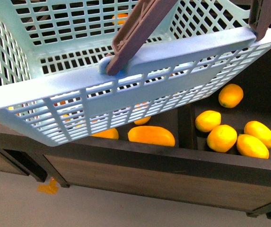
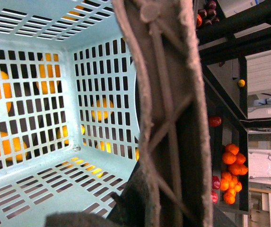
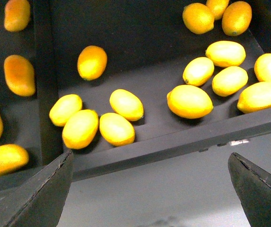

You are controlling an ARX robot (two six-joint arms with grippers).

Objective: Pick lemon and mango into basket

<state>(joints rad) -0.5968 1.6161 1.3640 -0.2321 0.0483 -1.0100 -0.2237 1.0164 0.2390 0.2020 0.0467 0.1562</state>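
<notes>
Lemon (image 3: 188,100) is my pick. It sits in the right-hand compartment just behind the tray's front lip (image 3: 187,142), with free flanks, unlike the four-fruit cluster (image 3: 97,120) packed together near the divider (image 3: 43,94). The right gripper (image 3: 150,156) is spread wide and empty, hanging outside the lip and not over the fruit yet. Advice: clear the lip first, come down from above, put the jaws across the short axis, centre them and close gently. The skin is smooth and rounded, so it'll likely roll if nudged off-centre. The basket (image 1: 196,51) hangs tilted in the air to the left of the lemons, and no fruit shows inside it. Its handle (image 2: 173,118) fills the left wrist view and the left gripper's jaws are hidden, but it's holding the basket. Level the basket before the drop. I can pick out a mango in the left-hand compartment.
</notes>
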